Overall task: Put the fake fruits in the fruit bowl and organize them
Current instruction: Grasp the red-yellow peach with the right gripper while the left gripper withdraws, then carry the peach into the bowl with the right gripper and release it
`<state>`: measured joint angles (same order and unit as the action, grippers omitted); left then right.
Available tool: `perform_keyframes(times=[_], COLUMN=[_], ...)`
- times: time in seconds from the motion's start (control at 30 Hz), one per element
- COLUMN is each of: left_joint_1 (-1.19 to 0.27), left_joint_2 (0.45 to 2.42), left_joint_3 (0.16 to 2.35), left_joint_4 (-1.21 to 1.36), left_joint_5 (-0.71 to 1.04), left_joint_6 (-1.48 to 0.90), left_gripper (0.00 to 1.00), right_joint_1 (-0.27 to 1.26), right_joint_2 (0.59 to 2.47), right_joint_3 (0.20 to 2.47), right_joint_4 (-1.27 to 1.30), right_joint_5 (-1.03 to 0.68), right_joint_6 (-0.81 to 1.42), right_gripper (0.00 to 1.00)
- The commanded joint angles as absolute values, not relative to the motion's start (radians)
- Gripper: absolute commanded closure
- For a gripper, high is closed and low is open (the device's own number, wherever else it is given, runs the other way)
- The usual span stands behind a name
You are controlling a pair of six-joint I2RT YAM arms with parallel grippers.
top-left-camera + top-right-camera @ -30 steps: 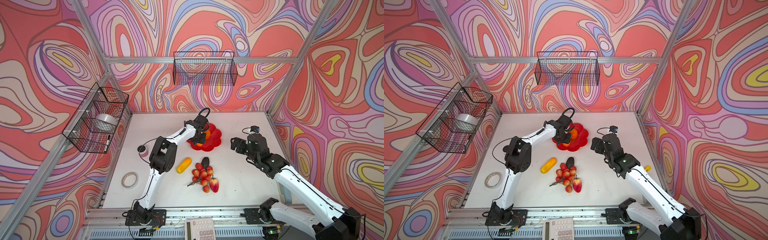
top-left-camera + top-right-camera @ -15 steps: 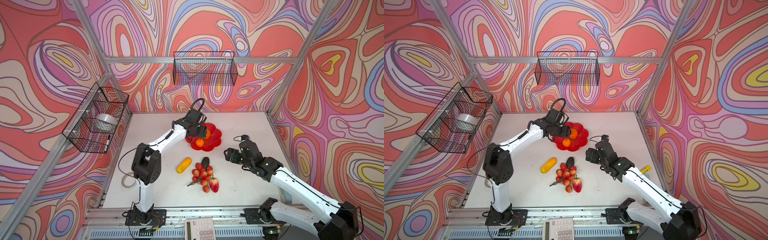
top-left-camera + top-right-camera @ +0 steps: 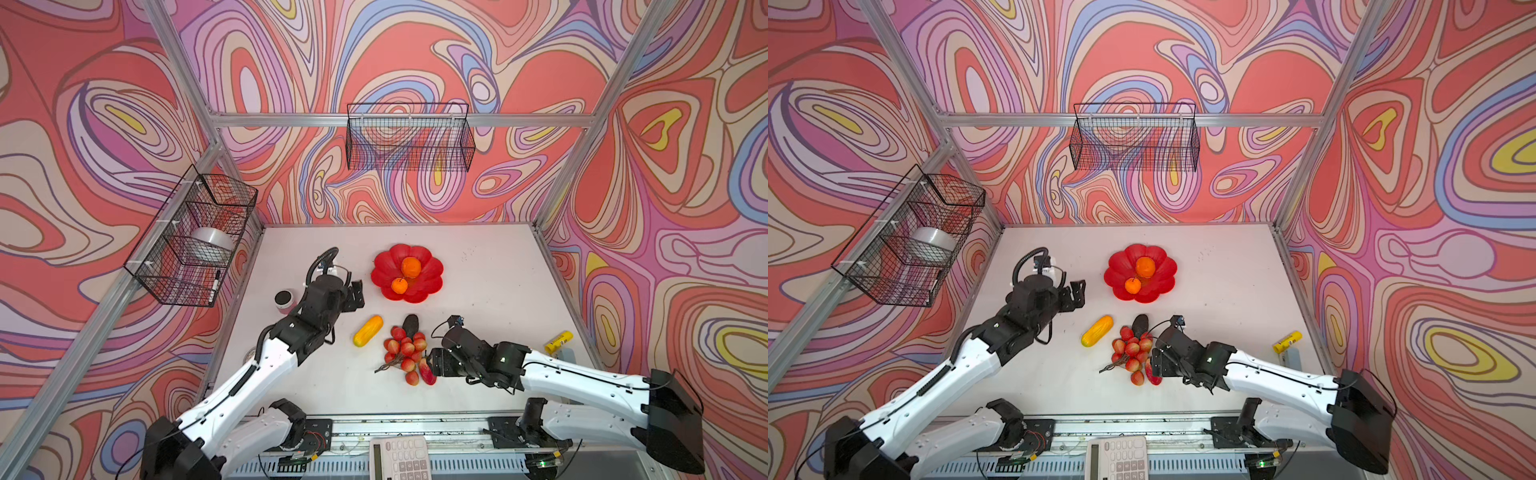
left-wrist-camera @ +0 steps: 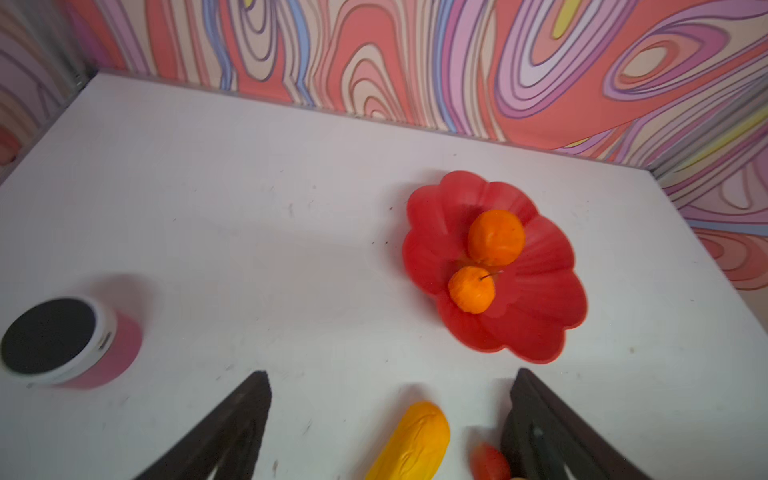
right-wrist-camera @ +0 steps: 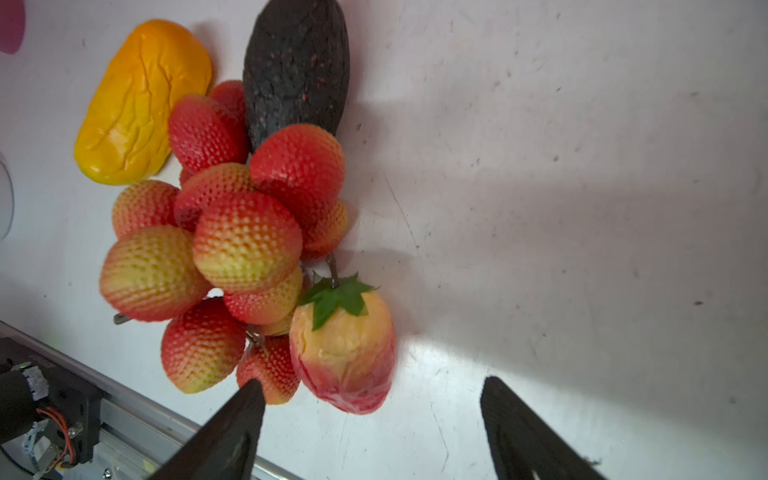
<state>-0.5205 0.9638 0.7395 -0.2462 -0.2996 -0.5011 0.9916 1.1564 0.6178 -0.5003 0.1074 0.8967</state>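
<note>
- You're on a scuffed white table (image 3: 478, 291), with swirly pink-orange walls (image 3: 415, 62) around it.
- Fruit bowl (image 3: 384, 270) — glossy red flower dish, mid-table toward the back, two oranges (image 3: 410, 267) inside.
- Yellow fruit (image 3: 368, 331), dark oval (image 3: 410, 324), berry cluster (image 3: 405, 349) and strawberry piece (image 5: 343, 361) lie on the table in front of it.
- Your left gripper (image 4: 390, 376): wide, empty. Your right gripper (image 5: 372, 384): spread — strawberry piece just ahead, ungripped.

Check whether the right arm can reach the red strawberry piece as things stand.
Probably yes. Its jaws stand open right beside the strawberry piece, with nothing in between; the berry cluster crowding one side may get bumped.
</note>
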Motion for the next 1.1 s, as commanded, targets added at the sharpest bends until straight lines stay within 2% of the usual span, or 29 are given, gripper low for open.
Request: perform_keyframes(times=[0.0,0.2,0.3,0.37,0.47,0.63,0.73,0.8,0.93,1.07], left_joint_1=[-0.505,-0.502,-0.501,-0.500,-0.500,-0.500,-0.499,-0.497,-0.497,-0.497], left_joint_2=[0.835,0.685,0.657,0.652,0.660,0.683,0.699,0.706,0.697,0.684], left_joint_3=[0.676,0.613,0.599,0.593,0.586,0.576,0.583,0.592,0.592,0.598], left_joint_4=[-0.353,-0.449,-0.462,-0.461,-0.455,-0.421,-0.421,-0.433,-0.443,-0.459], left_joint_5=[-0.395,-0.460,-0.468,-0.466,-0.462,-0.436,-0.422,-0.413,-0.384,-0.359], left_joint_6=[-0.595,-0.629,-0.645,-0.650,-0.656,-0.653,-0.644,-0.643,-0.644,-0.653], left_gripper=[0.08,0.06,0.05,0.05,0.05,0.05,0.04,0.04,0.04,0.04], right_joint_1=[1.005,1.008,1.007,1.007,1.008,1.007,0.972,0.890,0.654,0.581], right_joint_2=[1.230,1.338,1.368,1.349,1.248,0.964,0.855,0.882,1.106,1.342], right_joint_3=[0.634,0.624,0.633,0.616,0.585,0.619,0.671,0.735,0.911,1.085], right_joint_4=[-0.414,-0.331,-0.325,-0.353,-0.460,-0.799,-0.834,-0.789,-0.639,-0.532], right_joint_5=[0.107,0.103,0.110,0.118,0.157,0.332,0.433,0.437,0.265,0.181], right_joint_6=[0.936,0.977,0.997,1.027,1.057,1.100,1.065,0.971,0.746,0.600], right_gripper=[0.18,0.34,0.50,0.60,0.69,0.70,0.70,0.71,0.71,0.72])
